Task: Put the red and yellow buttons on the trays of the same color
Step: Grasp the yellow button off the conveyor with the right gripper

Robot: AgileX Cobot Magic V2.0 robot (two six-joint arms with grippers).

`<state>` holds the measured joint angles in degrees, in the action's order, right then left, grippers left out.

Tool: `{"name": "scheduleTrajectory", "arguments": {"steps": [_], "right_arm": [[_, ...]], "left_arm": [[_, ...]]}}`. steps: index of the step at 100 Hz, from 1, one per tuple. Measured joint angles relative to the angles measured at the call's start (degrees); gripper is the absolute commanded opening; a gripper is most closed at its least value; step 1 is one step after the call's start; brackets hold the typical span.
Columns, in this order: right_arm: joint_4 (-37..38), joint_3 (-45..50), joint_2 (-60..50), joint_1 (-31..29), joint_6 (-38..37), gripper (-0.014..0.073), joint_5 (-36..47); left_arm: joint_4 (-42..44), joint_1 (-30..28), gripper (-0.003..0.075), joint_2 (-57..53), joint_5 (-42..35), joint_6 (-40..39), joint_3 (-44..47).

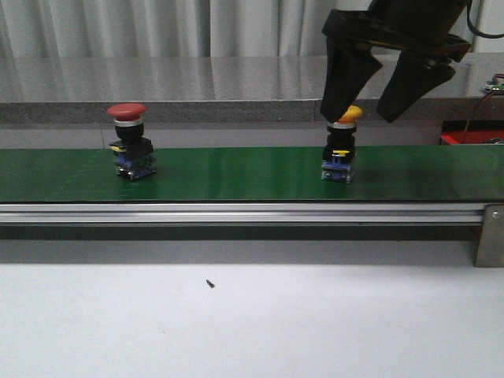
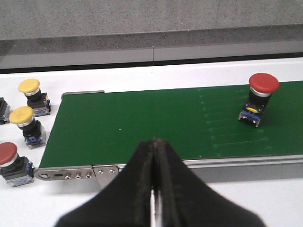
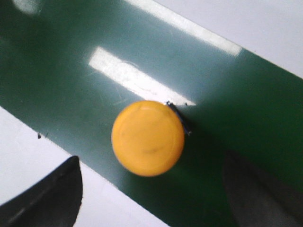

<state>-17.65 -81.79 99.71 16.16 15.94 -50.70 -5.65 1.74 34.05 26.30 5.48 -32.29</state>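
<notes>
- The right gripper hangs directly above the yellow button with its fingers spread wide; the button cap sits just below and between the fingertips, apparently untouched.
- In the right wrist view the yellow button lies centred between the two fingers, upright on the green belt.
- The left gripper has its fingers pressed together and holds nothing; it hovers near the belt edge.
- The red button stands upright on the belt, well away from the left gripper.
- Three more buttons, two yellow and one red, stand off the belt end, to the other side of the left gripper.
- No tray is in view, and both belt buttons are still ungrasped.
- Judgement: sorting of these two is yet to be done; grasping the yellow button is the step in hand.
</notes>
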Motion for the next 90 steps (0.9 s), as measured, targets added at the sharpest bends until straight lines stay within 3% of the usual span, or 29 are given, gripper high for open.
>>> {"name": "scheduleTrajectory", "arguments": {"steps": [14,45,70,90], "right_arm": [[1.4,-0.3,2.4,0.0,0.0,0.0567,0.9],[2.3,-0.3,4.3,0.0,0.0,0.0274,1.8],[2.7,-0.4,4.2,-0.2,0.0,0.0256,1.2],[2.7,-0.4,0.7,-2.9,-1.1,0.0256,-4.7]], "left_arm": [[0.0,0.0,-0.0019,0.0,0.0,0.0,0.0],[0.0,0.0,-0.0020,0.0,0.0,0.0,0.0],[0.0,0.0,-0.0020,0.0,0.0,0.0,0.0],[0.0,0.0,-0.0020,0.0,0.1,0.0,0.0]]}}
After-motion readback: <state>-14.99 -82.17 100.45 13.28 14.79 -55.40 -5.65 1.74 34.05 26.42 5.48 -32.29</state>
